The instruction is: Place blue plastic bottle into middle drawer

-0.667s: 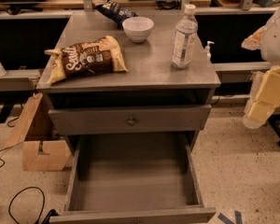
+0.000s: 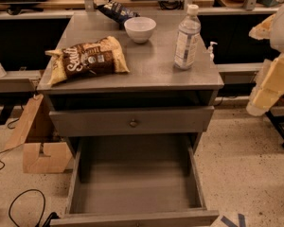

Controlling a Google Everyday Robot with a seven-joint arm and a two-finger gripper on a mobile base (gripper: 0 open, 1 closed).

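The blue plastic bottle (image 2: pixel 187 38), clear with a white cap and a pale label, stands upright on the right side of the grey cabinet top (image 2: pixel 151 67). The middle drawer (image 2: pixel 137 183) is pulled out below, and its flat floor is bare. My gripper (image 2: pixel 267 86) is part of the cream-coloured arm at the right edge of the camera view. It is to the right of the cabinet, apart from the bottle and lower than the bottle's cap.
On the cabinet top are a white bowl (image 2: pixel 140 29), a brown snack bag (image 2: pixel 87 59), a dark chip bag (image 2: pixel 116 11) and a small pump dispenser (image 2: pixel 211 48). A shallower drawer front with a knob (image 2: pixel 132 123) is above. A cardboard box (image 2: pixel 38 143) and cables (image 2: pixel 23 207) lie on the floor to the left.
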